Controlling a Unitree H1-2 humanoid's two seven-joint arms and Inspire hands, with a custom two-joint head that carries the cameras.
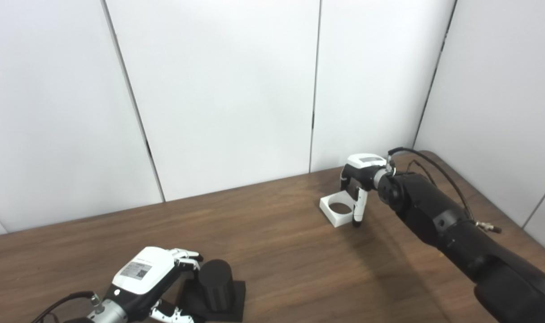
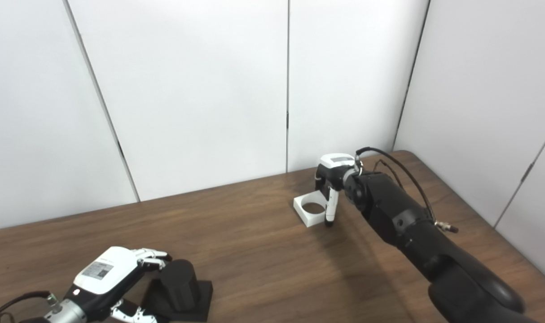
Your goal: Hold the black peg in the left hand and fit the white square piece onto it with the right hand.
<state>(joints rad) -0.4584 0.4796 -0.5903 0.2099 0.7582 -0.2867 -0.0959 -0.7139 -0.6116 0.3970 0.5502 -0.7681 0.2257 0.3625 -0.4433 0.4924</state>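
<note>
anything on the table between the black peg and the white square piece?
Nothing: bare wooden table between black peg and white square piece, in both eye views.

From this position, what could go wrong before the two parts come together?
1. The right hand reaches the white square piece at the table's far side with fingers down along its right side; a shallow grip may push it away or tilt it.
2. The left hand only cups the black peg, which stands on its flat base; closing may tip it.
</note>
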